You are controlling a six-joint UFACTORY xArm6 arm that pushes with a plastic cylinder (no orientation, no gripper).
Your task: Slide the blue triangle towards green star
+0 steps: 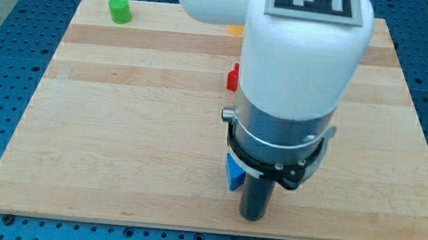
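Observation:
A blue block shows as a small piece at the left side of the rod, low in the view's middle; the arm hides most of it and its shape cannot be made out. My tip rests on the board just right of and below that blue block, close to it or touching. A green block stands at the view's top left corner of the board; it looks round from here. The arm's white body covers the upper middle of the board.
A red block peeks out at the arm's left edge in the middle. An orange block shows partly at the top, beside the arm. The wooden board lies on a blue perforated table.

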